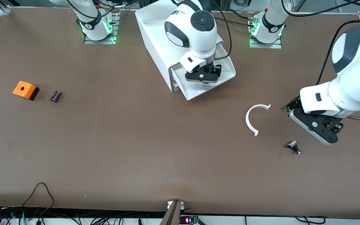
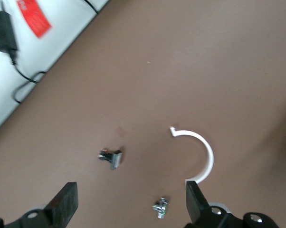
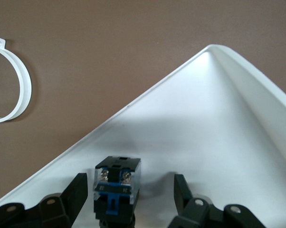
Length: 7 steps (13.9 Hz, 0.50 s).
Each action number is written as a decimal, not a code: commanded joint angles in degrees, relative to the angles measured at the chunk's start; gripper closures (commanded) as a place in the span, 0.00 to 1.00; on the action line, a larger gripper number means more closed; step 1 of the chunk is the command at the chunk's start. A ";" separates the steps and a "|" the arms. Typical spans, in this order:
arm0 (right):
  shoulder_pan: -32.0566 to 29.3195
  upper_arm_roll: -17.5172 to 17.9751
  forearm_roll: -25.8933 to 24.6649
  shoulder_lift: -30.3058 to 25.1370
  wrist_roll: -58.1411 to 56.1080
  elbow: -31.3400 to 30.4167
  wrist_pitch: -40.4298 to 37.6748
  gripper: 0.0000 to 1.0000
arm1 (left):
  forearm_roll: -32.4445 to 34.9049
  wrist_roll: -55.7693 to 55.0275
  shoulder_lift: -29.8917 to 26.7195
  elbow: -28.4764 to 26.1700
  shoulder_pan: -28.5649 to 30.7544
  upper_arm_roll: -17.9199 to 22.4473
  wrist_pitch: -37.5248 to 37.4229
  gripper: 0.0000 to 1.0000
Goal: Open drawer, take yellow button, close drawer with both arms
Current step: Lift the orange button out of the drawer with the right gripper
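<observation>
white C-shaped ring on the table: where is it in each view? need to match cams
Front view: white C-shaped ring lies flat on the table, toward the left arm's end, nearer the camera than the open drawer.
Left wrist view: it lies just above the left gripper, open.
Right wrist view: at the picture's edge, beside the drawer's corner.
Shared landmark: the ring itself.
</observation>
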 commanded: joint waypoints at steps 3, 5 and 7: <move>1.08 -0.34 -0.68 0.07 1.90 1.61 -1.07 0.72 | 1.86 -3.35 0.90 2.57 -1.95 -0.02 -1.00 0.00; 1.17 -0.34 -0.68 0.07 3.74 1.70 -0.81 0.94 | 1.60 -3.44 0.90 2.57 -1.95 -0.02 -1.00 0.00; 1.17 -0.51 -0.59 -0.36 3.92 1.70 -1.68 1.00 | 1.60 -3.44 0.90 2.57 -2.31 -0.02 -1.00 0.00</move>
